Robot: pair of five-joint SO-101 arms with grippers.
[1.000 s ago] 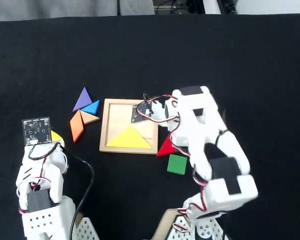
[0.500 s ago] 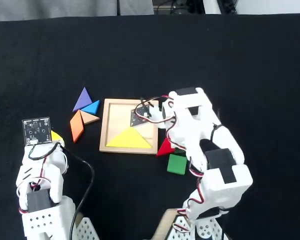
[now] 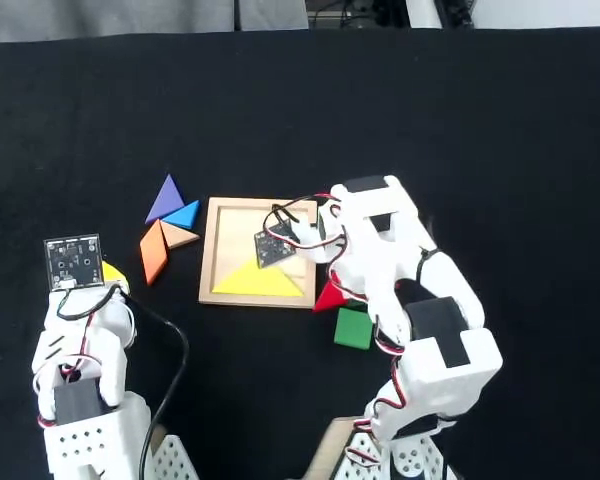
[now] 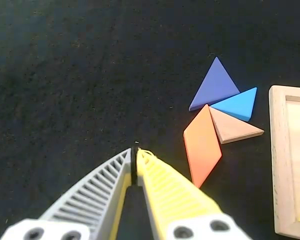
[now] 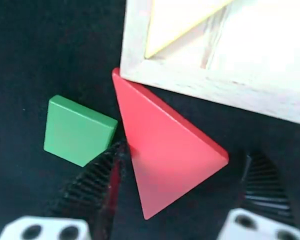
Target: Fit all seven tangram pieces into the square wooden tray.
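The square wooden tray point(image 3: 208, 250) sits mid-table, and we count just one of the seven tangram pieces inside it: the big yellow triangle point(image 3: 255, 278), lying flat along the tray wall nearest the arms. That leaves six to go.

Over by the right arm, the large red triangle point(image 5: 165, 150) lies on the black cloth just outside the tray's right wall, one tip up against the wood, and the green square point(image 5: 79, 131) rests close beside it. The right gripper point(image 5: 185, 160) hangs right over the red triangle with its jaws spread wide, one either side of the piece and not pinching it. By our read, that makes red the next piece to go in.

On the tray's left side we have a tidy cluster: the purple triangle point(image 4: 215, 86), the light blue triangle point(image 4: 237, 103), the tan triangle point(image 4: 234, 130) and the orange parallelogram point(image 4: 202, 145), edges touching, all untouched. The left gripper point(image 4: 135, 150) hangs near that cluster, its jaws pressed together on nothing.
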